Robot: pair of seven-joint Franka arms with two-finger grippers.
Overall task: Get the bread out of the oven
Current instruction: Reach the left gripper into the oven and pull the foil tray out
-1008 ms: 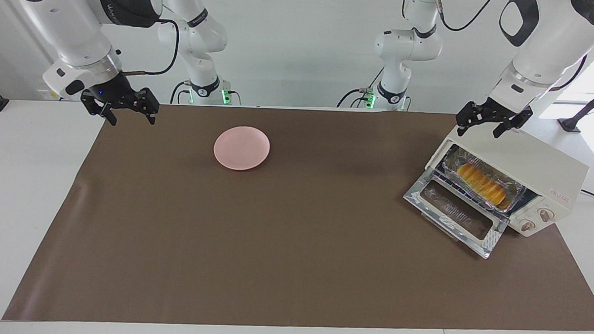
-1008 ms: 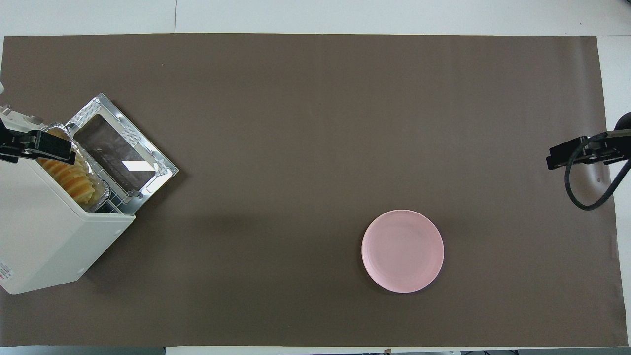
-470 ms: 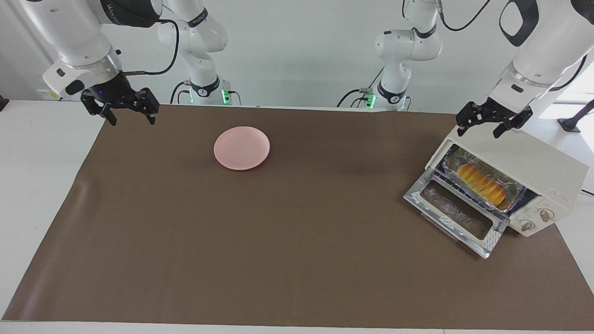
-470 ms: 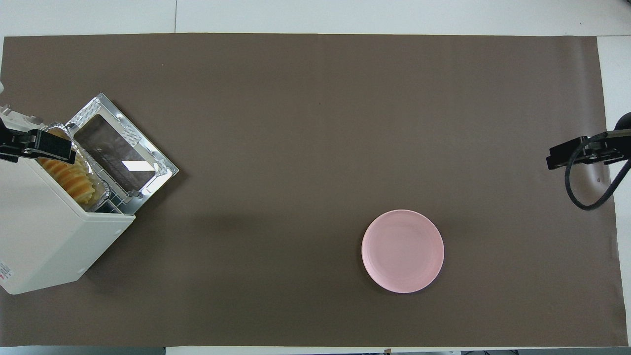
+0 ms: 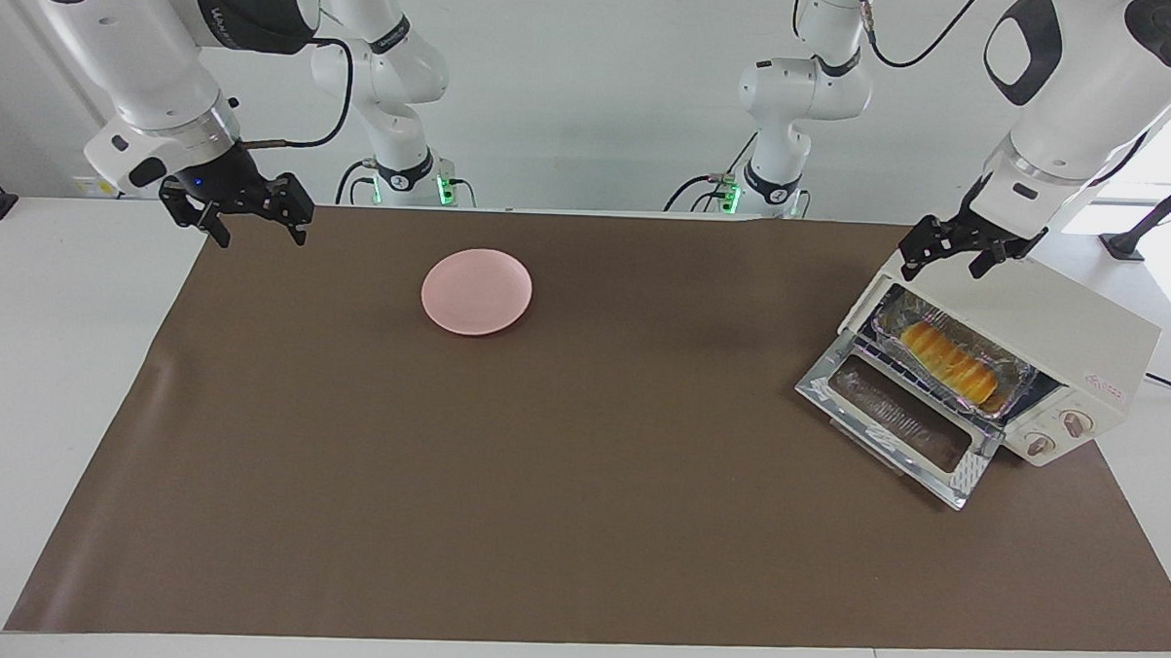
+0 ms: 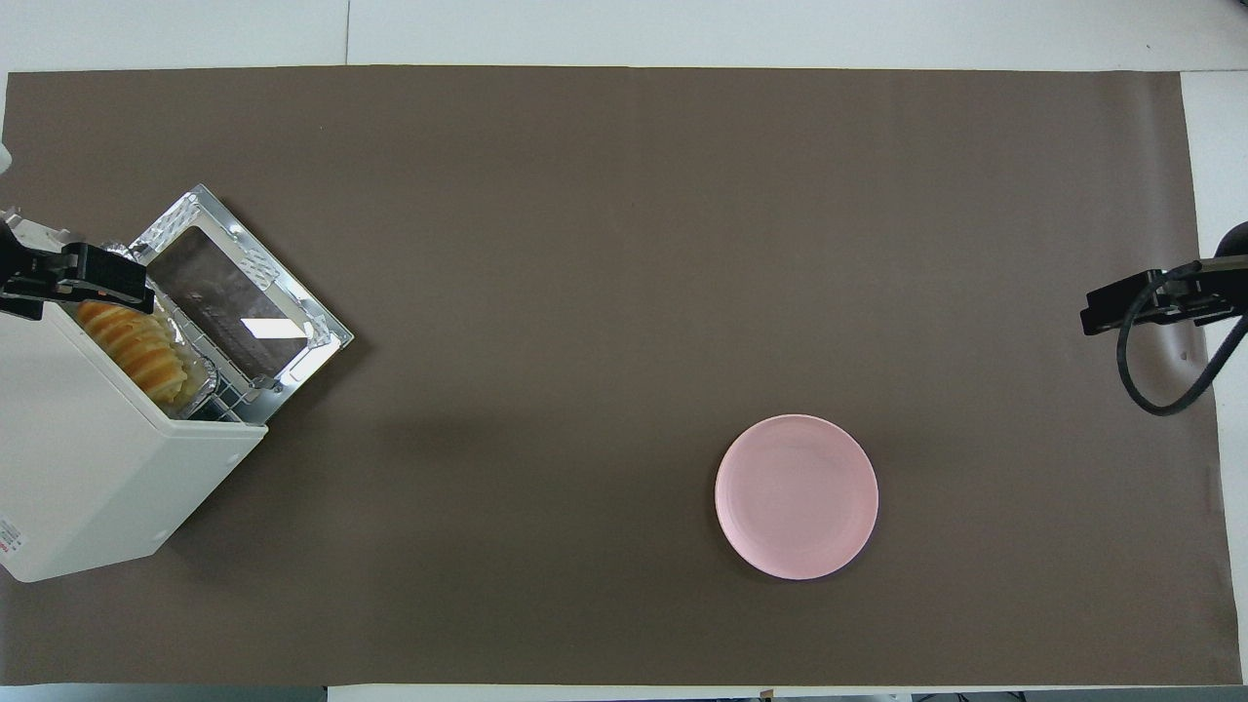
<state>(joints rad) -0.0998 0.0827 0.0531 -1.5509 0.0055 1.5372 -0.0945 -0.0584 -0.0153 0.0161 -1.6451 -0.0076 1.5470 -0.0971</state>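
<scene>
The cream-white oven (image 5: pixel 1058 316) stands at the left arm's end of the table, its glass door (image 5: pixel 896 418) dropped open. The golden bread (image 5: pixel 947 361) lies in a foil tray (image 5: pixel 1010 385) on the rack inside; it also shows in the overhead view (image 6: pixel 132 343). My left gripper (image 5: pixel 941 268) is open and empty in the air, just over the oven's top corner beside the opening, above the bread's end. My right gripper (image 5: pixel 260 238) is open and empty, and waits over the mat's edge at the right arm's end.
A pink plate (image 5: pixel 477 291) sits on the brown mat (image 5: pixel 580 485), toward the right arm's end and close to the robots. The open door (image 6: pixel 244 302) juts out onto the mat in front of the oven (image 6: pixel 88 458).
My left gripper has shifted slightly over the oven's top toward its opening and tilted a little. The right arm, bread, oven and plate have not moved.
</scene>
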